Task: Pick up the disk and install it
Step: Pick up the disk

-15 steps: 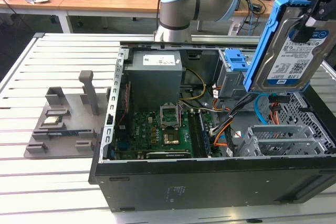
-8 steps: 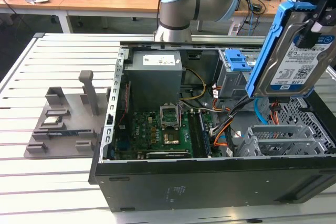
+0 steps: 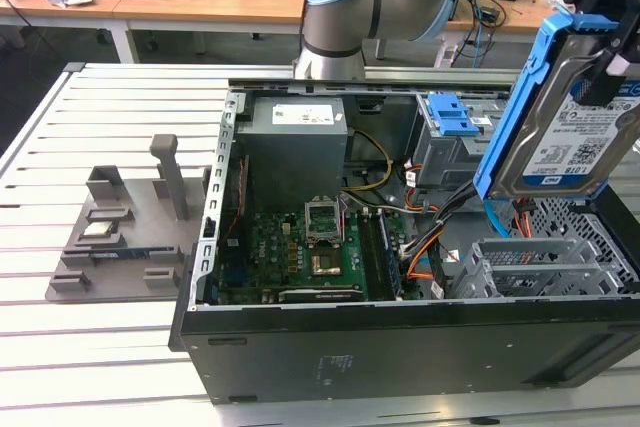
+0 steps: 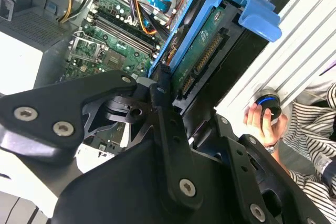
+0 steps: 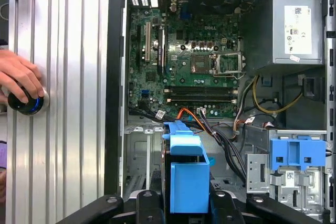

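The gripper has its fingers closed tight on the two sides of the disk, so the disk cannot slip out. In the exterior view the disk hangs in the air, standing on its edge and leaning a little, over the end of the computer case on that view's right. It is not touching the case. It looks like it is held this way so its thin side can go down into the grey metal cage just under it, which looks empty. The case lies on its side with the lid off, so everything inside can be reached from above. Inside are a green board, a grey box, a blue latch and orange, black and blue wires. The case sits on a table made of metal strips. Beside the case on the table is a grey tray with small parts. In the first wrist view a person's hand rests on a round black knob near the case.
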`<state>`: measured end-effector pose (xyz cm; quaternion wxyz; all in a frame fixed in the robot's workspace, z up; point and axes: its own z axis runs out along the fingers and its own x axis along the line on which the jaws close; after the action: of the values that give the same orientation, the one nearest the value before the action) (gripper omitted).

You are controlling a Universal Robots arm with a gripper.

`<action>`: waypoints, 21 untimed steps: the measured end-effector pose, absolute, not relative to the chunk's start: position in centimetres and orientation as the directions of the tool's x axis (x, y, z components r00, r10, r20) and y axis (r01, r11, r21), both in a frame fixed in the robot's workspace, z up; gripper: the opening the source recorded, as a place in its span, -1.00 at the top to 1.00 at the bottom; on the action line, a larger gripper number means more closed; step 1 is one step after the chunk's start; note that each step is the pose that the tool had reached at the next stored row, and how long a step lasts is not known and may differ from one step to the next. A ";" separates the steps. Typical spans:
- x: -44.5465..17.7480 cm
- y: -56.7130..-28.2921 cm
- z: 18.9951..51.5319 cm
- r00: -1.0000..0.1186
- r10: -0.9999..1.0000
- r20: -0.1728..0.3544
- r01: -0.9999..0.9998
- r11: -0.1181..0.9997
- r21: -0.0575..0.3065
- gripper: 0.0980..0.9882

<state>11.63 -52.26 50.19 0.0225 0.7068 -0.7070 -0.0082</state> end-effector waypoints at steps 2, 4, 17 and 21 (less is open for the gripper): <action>11.6 -52.6 50.2 0.000 -1.000 0.020 -0.999 0.001 0.044 0.40; 11.6 -52.8 50.2 0.000 -1.000 0.020 -0.999 0.001 0.044 0.40; 11.9 -53.7 49.0 0.000 -1.000 0.020 -0.999 0.001 0.044 0.40; 12.4 -53.7 48.9 0.000 -1.000 0.021 -0.999 0.001 0.044 0.40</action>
<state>12.43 -53.69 48.86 0.0228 0.7068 -0.7070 -0.0081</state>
